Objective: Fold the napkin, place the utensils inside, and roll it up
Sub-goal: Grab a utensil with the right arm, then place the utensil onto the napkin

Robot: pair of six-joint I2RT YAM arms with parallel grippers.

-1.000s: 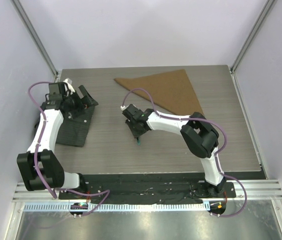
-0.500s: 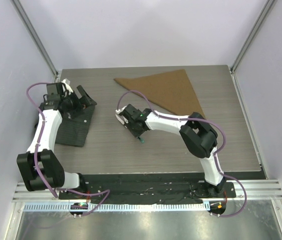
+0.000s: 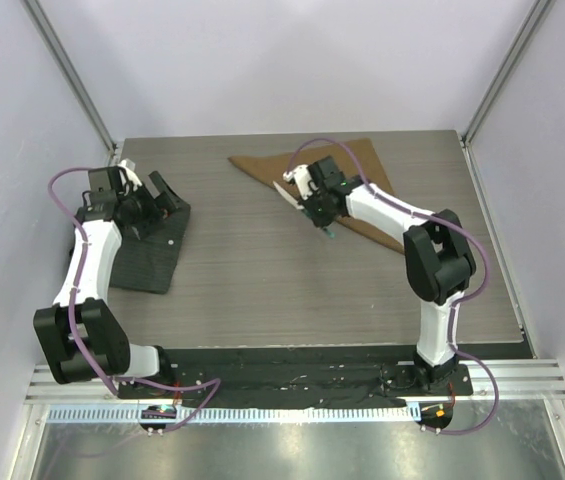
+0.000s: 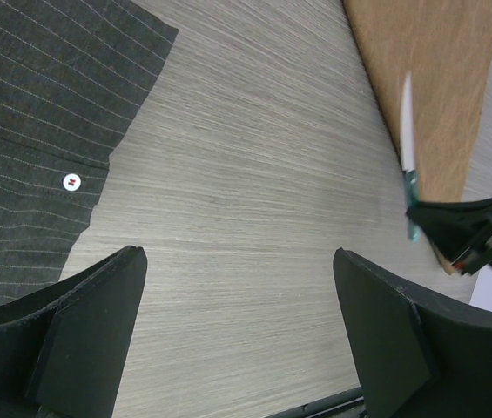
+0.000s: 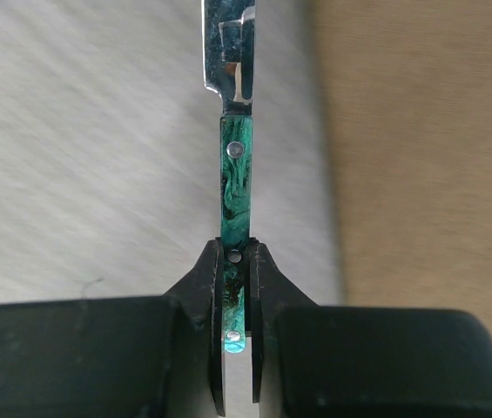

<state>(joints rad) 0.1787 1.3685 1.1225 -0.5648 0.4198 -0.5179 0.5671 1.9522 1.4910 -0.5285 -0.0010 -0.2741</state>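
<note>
While the dark grey ribbed fabric mat (image 3: pixel 147 255) lies leftmost, the left gripper (image 3: pixel 165 192) beside it gapes wide, empty. The right gripper (image 5: pixel 237 261) pinches the slim silver-bladed, teal-handled knife (image 5: pixel 234 174) beside the folded tan cloth napkin (image 5: pixel 420 157). Best set down flat, well inside the fold.

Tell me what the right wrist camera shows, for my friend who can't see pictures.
Two black fingers pinch the end of a small knife with a swirly green handle, its silver blade pointing away from the camera. Behind it, grey wooden table fills the left side and the tan napkin the right.
</note>
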